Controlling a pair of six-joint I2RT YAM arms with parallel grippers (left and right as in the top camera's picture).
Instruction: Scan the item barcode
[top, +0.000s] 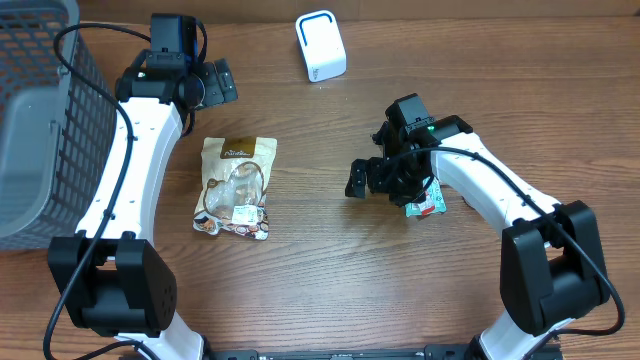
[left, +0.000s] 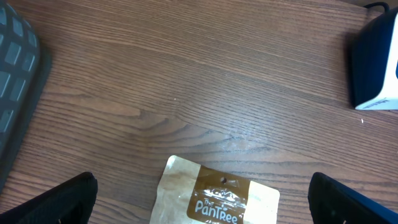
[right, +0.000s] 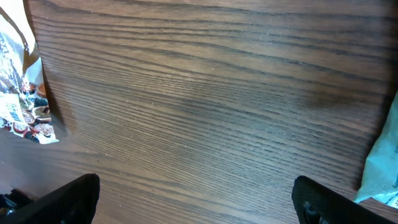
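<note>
A tan and brown snack pouch (top: 236, 187) lies flat on the wooden table, left of centre; its top edge shows in the left wrist view (left: 217, 196). A small green and white packet (top: 427, 204) lies beside my right gripper (top: 385, 178). The white scanner (top: 320, 45) stands at the back. My left gripper (top: 208, 85) hovers open behind the pouch, nothing between its fingers (left: 202, 208). The right gripper (right: 199, 202) is open over bare wood, with the packet (right: 382, 162) just outside its right finger and the pouch (right: 18, 87) far to its left.
A grey mesh basket (top: 40, 110) fills the far left and shows as a dark edge (left: 15, 74) in the left wrist view. The scanner (left: 376, 62) sits at that view's right edge. Bare wood lies between the pouch and the packet.
</note>
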